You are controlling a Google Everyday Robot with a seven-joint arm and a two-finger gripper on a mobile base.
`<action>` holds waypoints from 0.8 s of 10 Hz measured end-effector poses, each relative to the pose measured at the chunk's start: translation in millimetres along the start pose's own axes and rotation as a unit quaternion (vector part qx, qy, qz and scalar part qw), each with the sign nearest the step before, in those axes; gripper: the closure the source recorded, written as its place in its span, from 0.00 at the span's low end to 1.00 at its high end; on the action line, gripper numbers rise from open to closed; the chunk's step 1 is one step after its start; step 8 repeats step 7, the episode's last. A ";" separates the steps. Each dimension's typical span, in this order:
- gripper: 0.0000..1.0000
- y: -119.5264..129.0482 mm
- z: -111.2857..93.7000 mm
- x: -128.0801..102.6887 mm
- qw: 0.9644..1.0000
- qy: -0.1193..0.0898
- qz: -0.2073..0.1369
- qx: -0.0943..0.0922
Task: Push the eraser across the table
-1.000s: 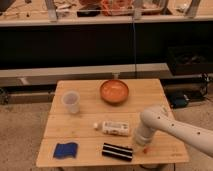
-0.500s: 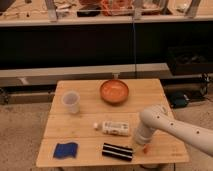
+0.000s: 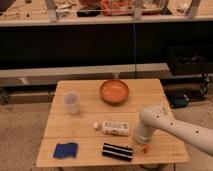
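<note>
Claw (image 3: 144, 148) sits low over the surface (image 3: 95, 122) near the front right edge, tip just right of the eraser (image 3: 117, 151). An orange-tipped bit shows at the bottom of it. Can't tell whether it touches the eraser or stops just short.

Arm (image 3: 175, 129) comes in from the lower right, white, elbow bent over the right side of the surface, wrist pointing down and left toward the eraser.

Eraser: flat black block with pale stripes, lying long-side parallel to the front edge, in the front row, a bit right of centre.

White bottle (image 3: 115, 128) lies on its side just behind the eraser, cap end pointing left, right end close to the wrist. Not touching the eraser.

Blue pad (image 3: 66, 149) in the front left corner area, well apart from the eraser, same row.

Clear plastic cup (image 3: 71, 102) upright on the left side, further back. Orange bowl (image 3: 114, 91) at the back, about centre, well apart from everything else.

Behind the surface: a dark low shelf unit with a pale ledge (image 3: 75, 71) running across, cluttered counter on top with an orange basket (image 3: 120, 7). Dark box (image 3: 190, 59) at the right, some blue gear (image 3: 177, 100) on the floor below it.
</note>
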 end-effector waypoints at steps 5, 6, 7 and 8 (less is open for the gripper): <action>0.97 -0.3 -1.5 -2.1 1.000 0.001 -0.004 -0.002; 0.97 -1.3 1.6 -6.0 1.000 0.002 -0.011 -0.002; 0.97 -1.2 0.6 -6.0 1.000 0.002 -0.010 -0.002; 0.97 -1.2 0.6 -6.0 1.000 0.002 -0.010 -0.002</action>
